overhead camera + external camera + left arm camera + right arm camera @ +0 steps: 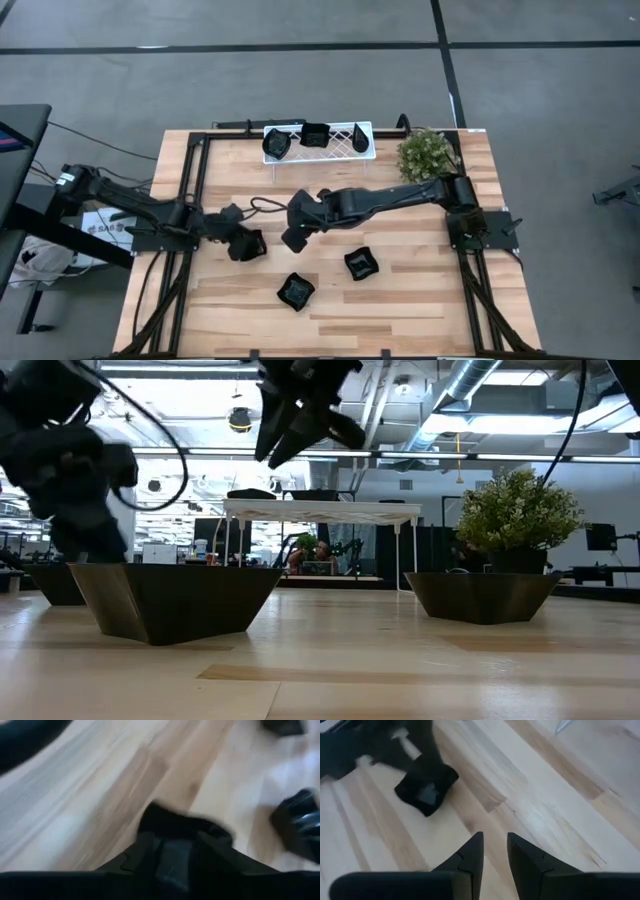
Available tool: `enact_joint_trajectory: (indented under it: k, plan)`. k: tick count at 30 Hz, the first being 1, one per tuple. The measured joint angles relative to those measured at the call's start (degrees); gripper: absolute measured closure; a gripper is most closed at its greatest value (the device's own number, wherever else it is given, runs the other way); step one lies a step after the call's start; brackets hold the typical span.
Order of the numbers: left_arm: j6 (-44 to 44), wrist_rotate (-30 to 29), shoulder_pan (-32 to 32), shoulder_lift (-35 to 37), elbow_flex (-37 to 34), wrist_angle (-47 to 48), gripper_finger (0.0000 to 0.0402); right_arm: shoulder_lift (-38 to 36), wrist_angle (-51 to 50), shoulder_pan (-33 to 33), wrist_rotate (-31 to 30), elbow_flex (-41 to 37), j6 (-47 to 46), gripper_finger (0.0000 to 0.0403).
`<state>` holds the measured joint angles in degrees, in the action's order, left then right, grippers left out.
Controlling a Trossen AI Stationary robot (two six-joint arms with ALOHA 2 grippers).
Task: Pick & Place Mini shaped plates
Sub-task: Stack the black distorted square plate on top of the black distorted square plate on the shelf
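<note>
My left gripper [243, 243] is left of the table's centre, part open at a glossy black mini shaped plate [180, 825], which also shows in the right wrist view [426, 795]. My right gripper [294, 238] hovers just to its right, raised well above the table [300, 420]. Its fingers [495, 842] are a little apart with nothing between them. Two more black plates rest on their bases on the near part of the table [296, 290] [361, 264]. Three others lie on the white lattice tray [318, 140]. My left gripper does not yet hold the black plate; its two fingers are still apart at the rim [172, 837], and come at it from above, slanting from the table's left. In the low view the plate [50, 582] sits at table height below the gripper. It is not lifted yet.
The white tray [370, 150] stands on thin legs at the far edge, with the green bushy plant [428, 153] to its right. The two loose plates loom large in the low view [175, 600] [480, 595]. Bare wood lies between the grippers and the tray.
</note>
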<state>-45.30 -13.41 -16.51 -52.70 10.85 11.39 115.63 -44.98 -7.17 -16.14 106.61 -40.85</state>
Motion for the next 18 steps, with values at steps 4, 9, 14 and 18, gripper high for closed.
enact_joint_trajectory:
  k: [4, 9, 14, 18]
  plan:
    - [0.8, 3.3, 2.4, 1.1, 0.0, 4.3, 0.0276, -2.3, -0.4, 0.0, 1.4, 0.0, 4.1, 0.0321]
    - [2.9, 4.7, 4.2, 1.1, 0.0, 4.1, 0.0289, -4.8, 0.2, 0.0, 1.3, 0.0, 8.2, 0.0321]
    - [5.5, 4.7, 4.5, 1.4, 1.1, 3.8, 0.0287, -6.0, 0.5, 0.1, 1.3, 0.0, 9.7, 0.0321]
    - [13.1, 4.7, 4.5, 3.3, 3.4, 3.5, 0.0282, -5.9, 0.4, 0.1, 2.7, 0.0, 11.4, 0.0321]
